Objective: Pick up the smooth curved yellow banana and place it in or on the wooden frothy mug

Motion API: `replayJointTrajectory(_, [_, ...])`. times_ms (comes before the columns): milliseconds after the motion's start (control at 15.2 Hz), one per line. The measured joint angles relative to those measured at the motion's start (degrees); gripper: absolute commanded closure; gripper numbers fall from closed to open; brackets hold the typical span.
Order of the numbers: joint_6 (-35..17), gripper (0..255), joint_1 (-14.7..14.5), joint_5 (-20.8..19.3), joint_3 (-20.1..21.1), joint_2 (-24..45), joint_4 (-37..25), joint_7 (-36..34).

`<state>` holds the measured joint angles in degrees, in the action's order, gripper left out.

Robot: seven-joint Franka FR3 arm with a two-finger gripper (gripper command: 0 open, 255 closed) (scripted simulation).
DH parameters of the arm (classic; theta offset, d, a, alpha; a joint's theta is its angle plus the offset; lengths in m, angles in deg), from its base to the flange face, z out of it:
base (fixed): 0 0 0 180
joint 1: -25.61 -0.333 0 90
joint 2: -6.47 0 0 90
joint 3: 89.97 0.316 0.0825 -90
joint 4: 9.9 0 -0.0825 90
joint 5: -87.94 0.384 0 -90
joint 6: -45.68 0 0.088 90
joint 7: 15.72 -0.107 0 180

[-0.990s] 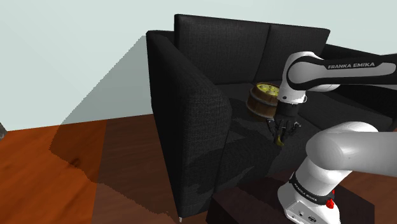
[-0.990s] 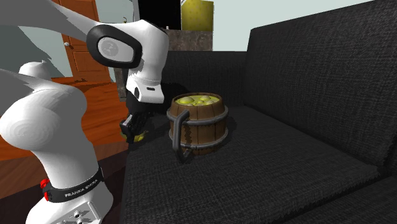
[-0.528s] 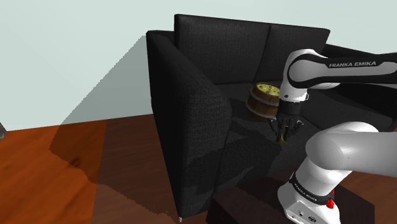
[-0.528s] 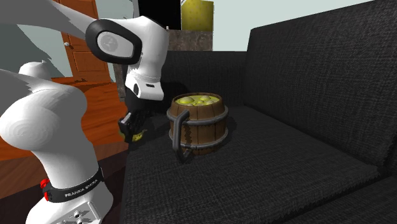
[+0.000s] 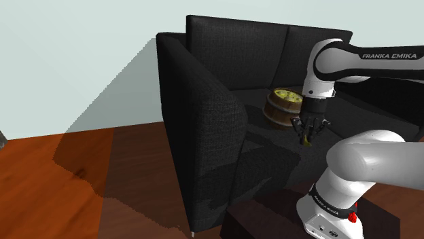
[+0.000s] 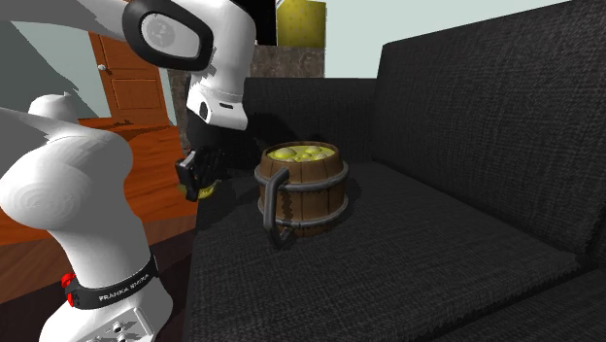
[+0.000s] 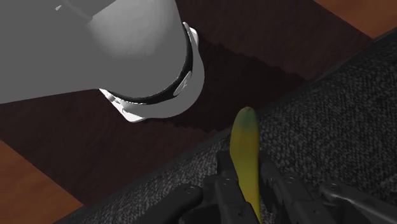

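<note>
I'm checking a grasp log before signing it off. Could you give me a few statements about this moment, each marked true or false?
1. The gripper is shut on the banana. True.
2. The banana lies in the mug. False: it is held in the gripper beside the mug, not touching it.
3. The mug stands upright on the seat of the sofa. True.
4. The sofa is red. False: it is black.

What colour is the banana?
Yellow banana, shading greenish toward its tip; clearest in the wrist view.
</note>
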<state>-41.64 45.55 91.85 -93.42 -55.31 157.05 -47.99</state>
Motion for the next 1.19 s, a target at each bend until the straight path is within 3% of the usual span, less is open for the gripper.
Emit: replayJointTrajectory(1188, [13.08,255,-0.47,0.57,0.25,1.30,-14.47,-1.46])
